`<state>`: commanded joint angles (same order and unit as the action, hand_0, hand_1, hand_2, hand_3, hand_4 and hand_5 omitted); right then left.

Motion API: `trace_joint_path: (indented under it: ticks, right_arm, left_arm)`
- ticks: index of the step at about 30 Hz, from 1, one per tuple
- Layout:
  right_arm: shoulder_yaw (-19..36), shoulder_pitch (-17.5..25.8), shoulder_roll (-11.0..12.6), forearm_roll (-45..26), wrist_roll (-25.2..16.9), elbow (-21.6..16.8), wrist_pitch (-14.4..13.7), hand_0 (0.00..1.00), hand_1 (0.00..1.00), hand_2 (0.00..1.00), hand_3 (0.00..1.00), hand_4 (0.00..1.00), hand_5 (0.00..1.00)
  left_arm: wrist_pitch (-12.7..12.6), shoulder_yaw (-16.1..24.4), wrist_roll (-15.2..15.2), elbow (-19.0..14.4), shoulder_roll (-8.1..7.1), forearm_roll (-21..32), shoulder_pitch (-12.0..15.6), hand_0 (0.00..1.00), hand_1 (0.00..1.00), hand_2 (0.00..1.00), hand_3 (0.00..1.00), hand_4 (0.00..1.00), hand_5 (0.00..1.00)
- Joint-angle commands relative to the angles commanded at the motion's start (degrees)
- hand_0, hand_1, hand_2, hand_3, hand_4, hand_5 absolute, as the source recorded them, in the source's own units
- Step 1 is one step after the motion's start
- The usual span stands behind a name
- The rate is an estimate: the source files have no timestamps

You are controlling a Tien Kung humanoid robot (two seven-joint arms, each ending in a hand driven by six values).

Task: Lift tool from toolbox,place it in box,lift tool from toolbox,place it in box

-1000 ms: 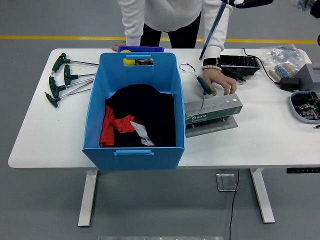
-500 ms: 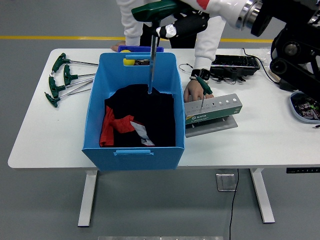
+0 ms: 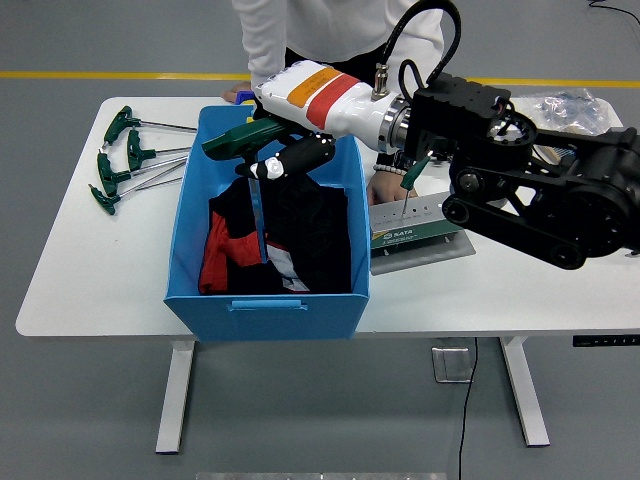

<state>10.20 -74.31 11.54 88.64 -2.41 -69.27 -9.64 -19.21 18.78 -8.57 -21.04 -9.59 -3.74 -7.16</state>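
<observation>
My right hand (image 3: pixel 283 160) reaches in from the right over the blue box (image 3: pixel 268 303), shut on a green T-handle hex key (image 3: pixel 236 140). The key's thin shaft (image 3: pixel 261 215) hangs straight down into the box, its tip near the black and red cloth (image 3: pixel 300 235) inside. Right of the box stands the grey toolbox stand (image 3: pixel 428 226) with a small green-handled tool (image 3: pixel 414 173) upright in it. A person's hand (image 3: pixel 384 188) rests at the stand's left end, by that tool. My left arm is out of view.
Several green T-handle keys (image 3: pixel 124 157) lie loose on the table's left part. My black right arm (image 3: pixel 540 190) covers the table's right side. A clear plastic bag (image 3: pixel 572 104) lies at the back right. The person stands behind the box.
My right arm has swung left and down, carrying the T-handle key from above the box's far rim to over the cloth in the box. The person's hand stays at the stand.
</observation>
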Motion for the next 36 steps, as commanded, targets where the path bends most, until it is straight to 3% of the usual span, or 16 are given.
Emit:
trace_joint_path:
  ticks: [1, 2, 7, 8, 13, 14, 16, 19, 20, 25, 26, 31, 32, 36]
  right_arm:
    - [-0.97, -0.01, -0.66, -0.23, 0.08, 0.80, -0.47, 0.002, 0.002, 0.011, 0.035, 0.779, 0.688]
    - [-1.83, -0.02, -1.22, -0.25, 0.22, 1.50, -0.59, 0.016, 0.002, 0.094, 0.109, 0.796, 0.681]
    - [-5.24, 0.04, -3.25, 0.11, 1.10, 3.93, 1.27, 0.016, 0.002, 0.094, 0.109, 0.796, 0.681]
    - [-5.93, 0.03, -3.71, 0.47, 1.52, 4.43, 2.34, 0.050, 0.047, 0.153, 0.190, 0.815, 0.673]
    - [-8.86, -0.55, -5.81, 2.91, 3.28, 7.06, 8.22, 0.050, 0.047, 0.153, 0.190, 0.815, 0.673]
    - [-9.14, -0.66, -6.18, 2.99, 3.44, 7.47, 8.95, 0.128, 0.209, 0.324, 0.370, 0.834, 0.664]
    - [-9.32, -0.95, -7.03, 3.10, 3.62, 8.16, 9.67, 0.128, 0.209, 0.324, 0.370, 0.834, 0.664]
    - [-9.03, -1.45, -7.94, 2.73, 3.67, 8.81, 9.87, 0.128, 0.209, 0.324, 0.370, 0.834, 0.664]
    - [-8.83, -1.67, -8.27, 2.63, 3.62, 9.12, 9.90, 0.299, 0.467, 0.547, 0.502, 0.845, 0.661]
    - [-7.63, -2.32, -9.29, 2.94, 3.24, 10.75, 9.18, 0.299, 0.467, 0.547, 0.502, 0.845, 0.661]
    - [-7.35, -2.32, -9.38, 2.58, 3.13, 11.11, 9.01, 0.493, 0.615, 0.706, 0.594, 0.854, 0.649]
    - [-5.89, -1.76, -8.52, 2.22, 2.56, 11.05, 8.73, 0.493, 0.615, 0.706, 0.594, 0.854, 0.649]
    - [-5.12, -1.46, -8.06, 2.40, 2.26, 10.83, 8.73, 0.655, 0.699, 0.786, 0.749, 0.893, 0.653]
    - [-0.31, 0.23, -5.40, 1.14, 1.30, 9.40, 6.67, 0.655, 0.699, 0.786, 0.749, 0.893, 0.653]
  left_arm:
    - [-0.01, 0.05, -0.04, -0.01, -0.02, -0.11, -0.01, 0.808, 0.786, 0.810, 0.810, 0.638, 0.998]
    - [-0.02, 0.10, -0.06, -0.02, -0.04, -0.18, -0.02, 0.808, 0.786, 0.807, 0.811, 0.637, 0.998]
    - [-0.06, 0.22, -0.11, -0.07, -0.15, -0.41, -0.03, 0.808, 0.786, 0.807, 0.811, 0.637, 0.998]
    - [-0.06, 0.27, -0.16, -0.09, -0.18, -0.53, -0.04, 0.808, 0.786, 0.808, 0.811, 0.637, 0.998]
    - [-0.21, 0.02, -0.02, -0.26, -0.39, -0.19, -0.08, 0.808, 0.786, 0.808, 0.811, 0.637, 0.998]
    - [-0.27, -0.10, 0.05, -0.32, -0.42, 0.04, -0.10, 0.806, 0.785, 0.808, 0.811, 0.637, 0.998]
    - [-0.39, -0.45, 0.29, -0.46, -0.50, 0.62, -0.17, 0.806, 0.785, 0.808, 0.811, 0.637, 0.998]
    - [-0.47, -0.86, 0.56, -0.62, -0.64, 1.33, -0.22, 0.806, 0.785, 0.808, 0.811, 0.637, 0.998]
    - [-0.50, -0.93, 0.62, -0.66, -0.67, 1.45, -0.26, 0.806, 0.784, 0.807, 0.811, 0.639, 0.998]
    - [-0.55, -1.34, 0.95, -0.74, -0.80, 2.14, -0.41, 0.806, 0.784, 0.807, 0.811, 0.639, 0.998]
    - [-0.58, -1.43, 1.01, -0.75, -0.81, 2.28, -0.42, 0.805, 0.784, 0.807, 0.813, 0.641, 0.998]
    - [-0.62, -1.76, 1.23, -0.81, -0.83, 2.77, -0.47, 0.805, 0.784, 0.807, 0.813, 0.641, 0.998]
    - [-0.61, -1.87, 1.31, -0.81, -0.83, 2.94, -0.47, 0.805, 0.783, 0.805, 0.813, 0.642, 0.998]
    - [-0.57, -2.16, 1.57, -0.78, -0.81, 3.49, -0.36, 0.805, 0.783, 0.805, 0.813, 0.642, 0.998]
